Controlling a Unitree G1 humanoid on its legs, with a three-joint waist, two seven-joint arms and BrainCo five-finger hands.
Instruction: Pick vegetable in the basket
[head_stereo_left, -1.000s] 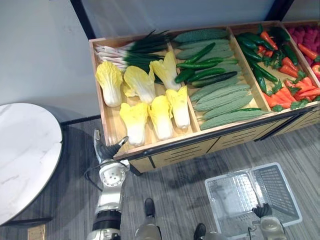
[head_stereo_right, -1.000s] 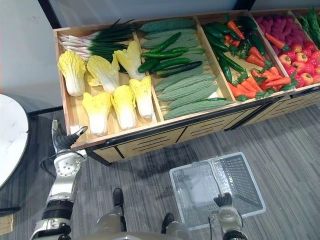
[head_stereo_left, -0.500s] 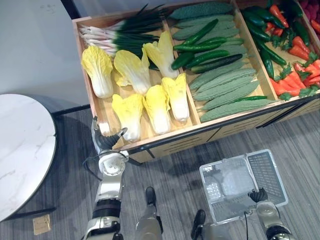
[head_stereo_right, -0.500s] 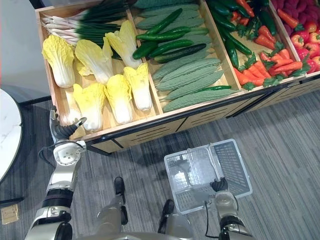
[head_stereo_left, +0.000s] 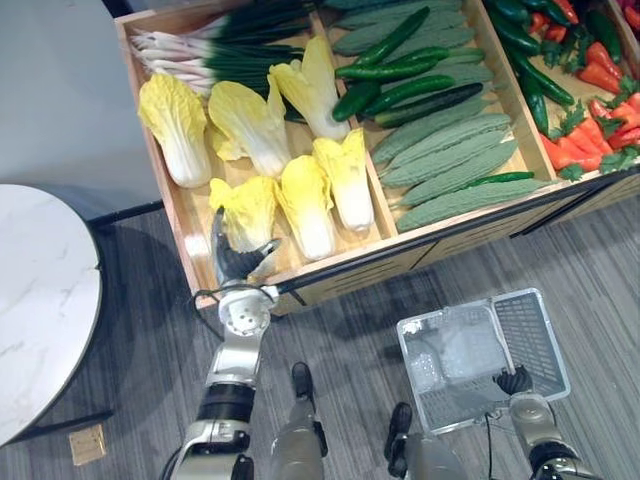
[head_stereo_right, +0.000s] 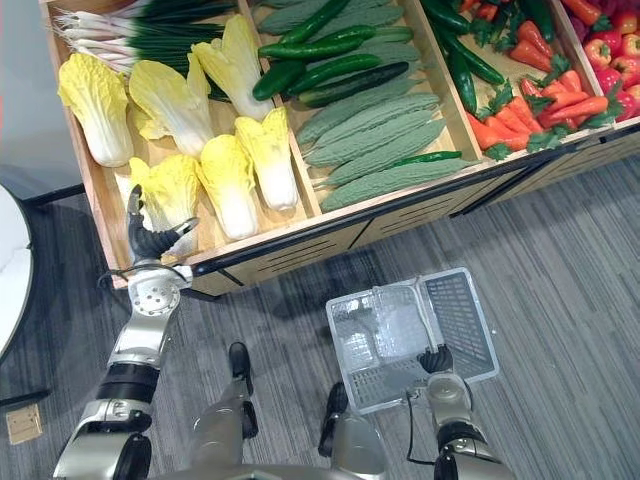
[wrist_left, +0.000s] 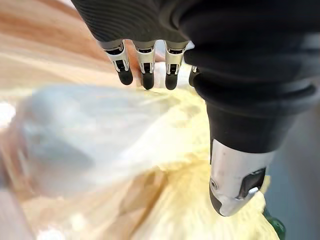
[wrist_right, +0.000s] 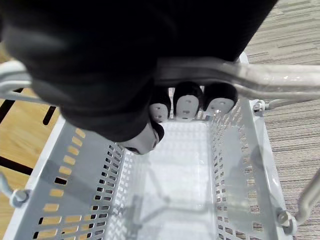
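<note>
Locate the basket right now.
In the left eye view the basket is low on the robot's right, over the grey floor just in front of the wooden stand, its handle gripped by the right hand.

Grey streaked floor (head_stereo_left: 600, 250). Plain pale wall (head_stereo_left: 60, 90) at the far left. Round white marble table (head_stereo_left: 40, 300) at left. Wooden divided display stand (head_stereo_left: 345, 272), dark front trim. Small tan square (head_stereo_left: 88, 444) on the floor.

- No legible text, label, brand, number or sign was found in any view.
- Wooden vegetable stand (head_stereo_left: 400, 262): plain front panels were noted, with no lettering made out.
- Basket (head_stereo_right: 470, 310): no print was made out on the mesh walls.
</note>
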